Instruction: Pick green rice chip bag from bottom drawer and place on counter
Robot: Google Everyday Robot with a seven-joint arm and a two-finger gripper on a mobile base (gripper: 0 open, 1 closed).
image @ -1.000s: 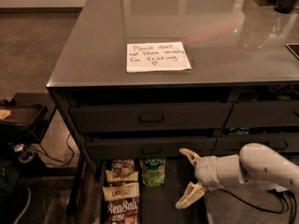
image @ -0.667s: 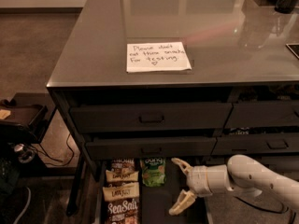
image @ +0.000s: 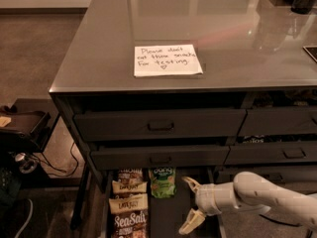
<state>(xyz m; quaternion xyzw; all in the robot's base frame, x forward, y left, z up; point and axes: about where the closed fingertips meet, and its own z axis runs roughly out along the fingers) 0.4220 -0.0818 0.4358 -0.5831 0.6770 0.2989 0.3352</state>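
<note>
The green rice chip bag (image: 162, 182) lies flat at the back of the open bottom drawer (image: 171, 217), right of a column of brown bags. My gripper (image: 189, 205) reaches in from the right over the drawer's dark floor, just right of and a little nearer than the green bag. Its two cream fingers are spread apart with nothing between them; one fingertip (image: 188, 182) sits close to the bag's right edge. The glossy grey counter (image: 99, 53) lies above, bearing a white handwritten note (image: 167, 60).
Brown snack bags fill the drawer's left side: cream-banded ones (image: 129, 195) and a "SeaSalt" bag (image: 130, 225). Two closed drawers with recessed handles (image: 161, 126) overhang the drawer's back. A dark cart with cables (image: 22, 133) stands on the floor to the left.
My gripper has moved down at the bottom drawer, with hardly any sideways movement. Its fingers stay spread. The bags have not moved.
</note>
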